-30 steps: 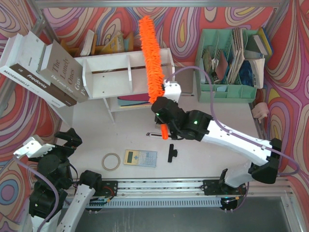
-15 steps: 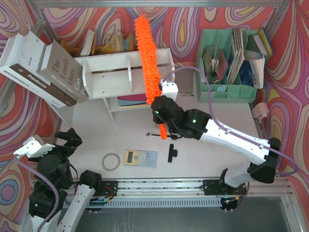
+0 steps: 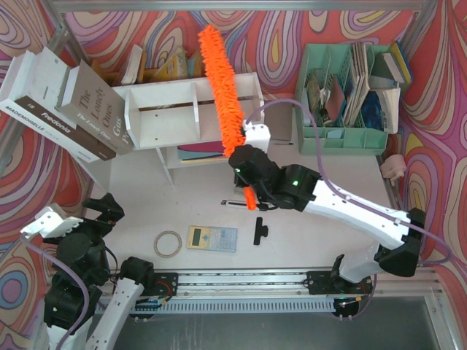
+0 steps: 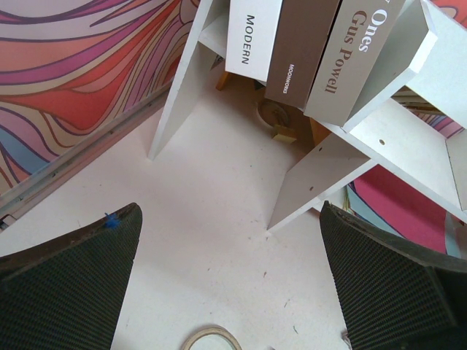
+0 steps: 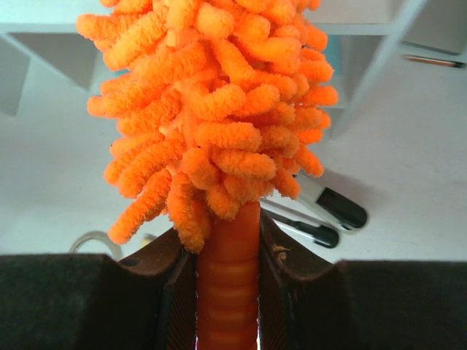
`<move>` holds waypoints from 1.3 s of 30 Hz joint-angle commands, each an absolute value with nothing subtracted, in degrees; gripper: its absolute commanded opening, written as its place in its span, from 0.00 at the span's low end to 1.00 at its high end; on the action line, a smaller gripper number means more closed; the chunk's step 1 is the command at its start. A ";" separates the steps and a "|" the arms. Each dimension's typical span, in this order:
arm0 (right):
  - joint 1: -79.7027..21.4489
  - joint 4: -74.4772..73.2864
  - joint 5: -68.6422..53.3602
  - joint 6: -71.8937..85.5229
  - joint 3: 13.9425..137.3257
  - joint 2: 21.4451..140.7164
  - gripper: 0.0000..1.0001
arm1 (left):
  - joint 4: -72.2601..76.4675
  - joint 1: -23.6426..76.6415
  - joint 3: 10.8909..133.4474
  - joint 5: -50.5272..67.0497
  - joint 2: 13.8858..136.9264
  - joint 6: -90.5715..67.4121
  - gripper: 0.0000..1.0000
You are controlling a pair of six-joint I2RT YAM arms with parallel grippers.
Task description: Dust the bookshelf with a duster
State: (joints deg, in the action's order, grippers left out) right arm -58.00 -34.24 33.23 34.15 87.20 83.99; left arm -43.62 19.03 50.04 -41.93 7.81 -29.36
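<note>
Ahead of your right pincer (image 5: 228,288), clamped on the duster (image 3: 221,87), fluff hangs over the bookshelf (image 3: 164,109) top. Probably sweep sideways next; left pincer (image 4: 230,292) gapes idle.

From above you can read "The Lonely Ones" on the grey book (image 3: 93,102), with "Gus" below the title. Your left wrist view shows the same cover as "Ones" and "Gus Powell". Under it, the brown spine (image 3: 62,120) says "Fredonia". The white spine (image 4: 252,36) reads "MODERN".
</note>
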 commanded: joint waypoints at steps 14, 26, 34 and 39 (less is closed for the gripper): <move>-52.75 -37.94 36.59 35.33 86.52 77.87 0.00 | -43.50 18.98 49.39 -41.40 7.91 -29.18 0.98; -52.89 -33.74 31.49 32.16 88.68 78.75 0.00 | -43.46 18.98 49.38 -41.40 7.91 -29.15 0.98; -55.57 -30.34 24.71 33.82 88.20 83.73 0.00 | -43.48 18.98 49.35 -41.48 7.87 -29.18 0.99; -59.37 -28.49 24.22 33.30 91.17 87.55 0.00 | -43.59 18.98 49.39 -41.44 8.00 -29.14 0.99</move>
State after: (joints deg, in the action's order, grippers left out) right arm -56.69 -32.49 26.68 33.87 87.77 85.56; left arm -43.62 19.03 50.02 -41.76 7.81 -29.36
